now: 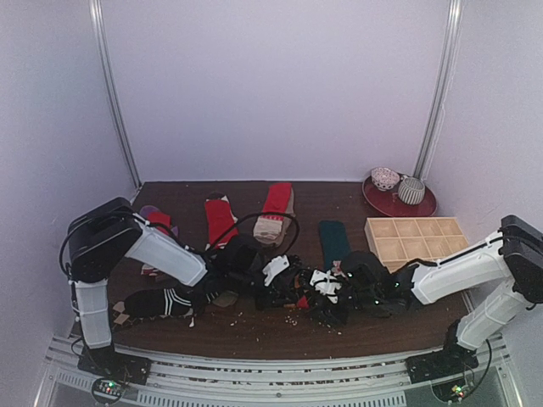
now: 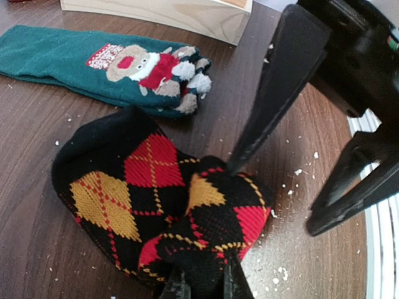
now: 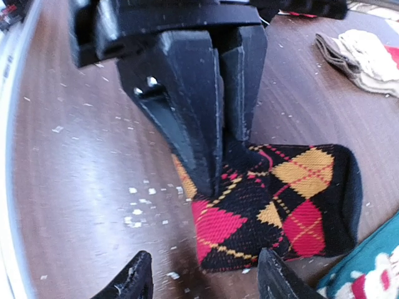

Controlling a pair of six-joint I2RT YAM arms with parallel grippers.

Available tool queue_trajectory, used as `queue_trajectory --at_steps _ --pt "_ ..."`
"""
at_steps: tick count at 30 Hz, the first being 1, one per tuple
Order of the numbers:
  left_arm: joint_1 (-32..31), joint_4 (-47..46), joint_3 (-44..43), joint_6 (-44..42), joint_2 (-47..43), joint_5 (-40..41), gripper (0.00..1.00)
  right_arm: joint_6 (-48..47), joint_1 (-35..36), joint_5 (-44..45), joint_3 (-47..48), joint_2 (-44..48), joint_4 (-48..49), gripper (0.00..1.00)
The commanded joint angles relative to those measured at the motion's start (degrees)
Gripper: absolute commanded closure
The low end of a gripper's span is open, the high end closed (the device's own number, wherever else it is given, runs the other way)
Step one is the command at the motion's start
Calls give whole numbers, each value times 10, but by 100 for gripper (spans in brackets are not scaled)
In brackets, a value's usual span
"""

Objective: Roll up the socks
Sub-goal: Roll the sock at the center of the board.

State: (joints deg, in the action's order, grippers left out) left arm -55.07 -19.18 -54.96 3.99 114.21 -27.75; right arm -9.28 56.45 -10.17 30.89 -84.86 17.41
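Note:
A black sock with red and yellow argyle diamonds [image 2: 156, 205] lies folded into a thick bundle on the brown table. My left gripper [image 2: 202, 285] is shut on the sock's near black edge. In the right wrist view the same sock [image 3: 280, 205] lies under those closed left fingers [image 3: 193, 112]. My right gripper [image 3: 206, 281] stands open at the sock's end. One of its fingers [image 2: 280, 81] has its tip at the sock's top fold, the other [image 2: 355, 193] hangs beside the sock over the table. From above, the bundle [image 1: 302, 301] sits between both arms.
A teal sock with a figure [image 2: 93, 59] lies just behind the bundle. A wooden divided tray [image 1: 416, 237] is at the right, a red plate with bowls [image 1: 399, 197] behind it. Red-and-beige socks [image 1: 276, 212], a striped sock [image 1: 161, 301] and white crumbs [image 3: 140, 205] lie about.

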Motion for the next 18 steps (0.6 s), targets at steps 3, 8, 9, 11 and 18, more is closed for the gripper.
queue_trajectory --at_steps 3,8,9,11,18 --pt "3 209 26 9 53 13 100 -58 8 86 18 -19 43 42" --pt "3 215 24 4 58 13 100 -64 8 102 12 -15 56 42" --pt "3 215 25 3 57 12 100 -67 8 99 7 -12 63 42" --pt "3 215 25 2 57 12 100 -71 8 93 5 -12 71 42" --pt "3 216 23 0 56 17 100 -68 7 35 41 -74 35 47"
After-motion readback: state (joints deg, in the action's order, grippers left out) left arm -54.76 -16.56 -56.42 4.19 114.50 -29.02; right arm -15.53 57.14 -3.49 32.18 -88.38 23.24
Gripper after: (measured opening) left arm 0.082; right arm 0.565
